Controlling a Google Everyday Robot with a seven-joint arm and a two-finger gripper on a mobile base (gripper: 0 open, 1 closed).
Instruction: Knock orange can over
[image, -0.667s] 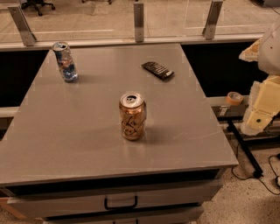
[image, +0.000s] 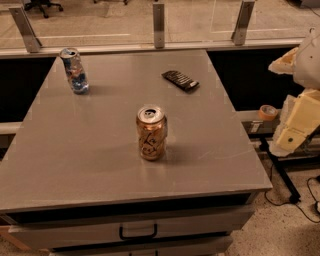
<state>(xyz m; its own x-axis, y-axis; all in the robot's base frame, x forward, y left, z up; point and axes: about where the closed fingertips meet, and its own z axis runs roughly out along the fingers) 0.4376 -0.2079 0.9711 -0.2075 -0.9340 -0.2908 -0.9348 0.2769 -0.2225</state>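
- The gripper (image: 291, 132) hangs off the right side of the table (image: 100, 160), at about 3 o'clock from the orange can (image: 151, 133) and well apart from it; it is spread fully open.
- The table's right rim lies between the gripper and the can; coming in low from 3 o'clock, I judge the arm could clip that edge before reaching anything; a roll of tape (image: 268, 112) sits on the ledge near the arm and could be brushed off.
- The orange can stands upright near the middle of the table, a little toward 6 o'clock, silver top up; a push set too low would likely slide it over the smooth surface rather than tip it; a glancing touch could spin it and leave it standing.
- Once tipped toward 9 o'clock it may roll; I see no raised lip on the table to stop it.
- The dark snack bar lies at 1 o'clock from the can, apart from it; a diagonal sweep from the far right could drag it along.
- The blue-and-silver can (image: 75, 71) stands at 10 o'clock, well apart; the only hazard there is aiming at the wrong can.
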